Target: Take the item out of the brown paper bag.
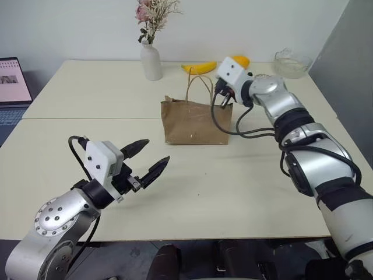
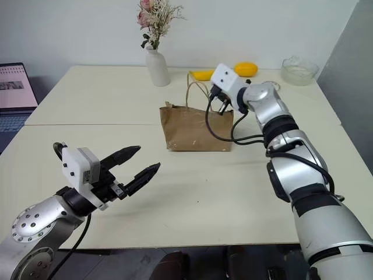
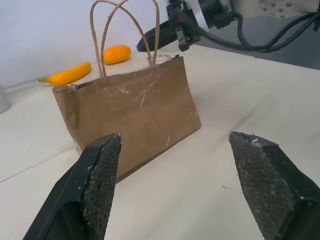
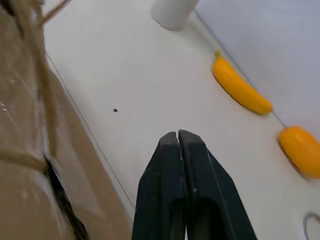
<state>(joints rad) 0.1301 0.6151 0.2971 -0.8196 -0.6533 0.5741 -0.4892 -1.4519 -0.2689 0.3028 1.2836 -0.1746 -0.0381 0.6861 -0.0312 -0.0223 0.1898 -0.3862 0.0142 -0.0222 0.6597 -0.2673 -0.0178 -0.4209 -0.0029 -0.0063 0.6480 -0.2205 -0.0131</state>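
The brown paper bag (image 1: 195, 122) stands upright at the table's middle, its tan cord handles (image 1: 198, 87) looped up. The item is hidden inside it. My right gripper (image 1: 219, 98) hovers at the bag's upper right corner, beside the handles. In the right wrist view its fingers (image 4: 178, 150) are pressed shut with nothing between them, and the bag's wall (image 4: 30, 165) lies alongside. My left gripper (image 1: 149, 156) is open and empty, held above the table well in front of the bag, pointing at it; its pads (image 3: 102, 170) frame the bag (image 3: 130, 120).
Behind the bag stand a white vase (image 1: 151, 59) of dried flowers, a yellow banana (image 1: 199, 67) and an orange fruit (image 1: 240, 60). A glass bowl (image 1: 292, 63) sits at the back right. A laptop (image 1: 11, 87) is at the far left.
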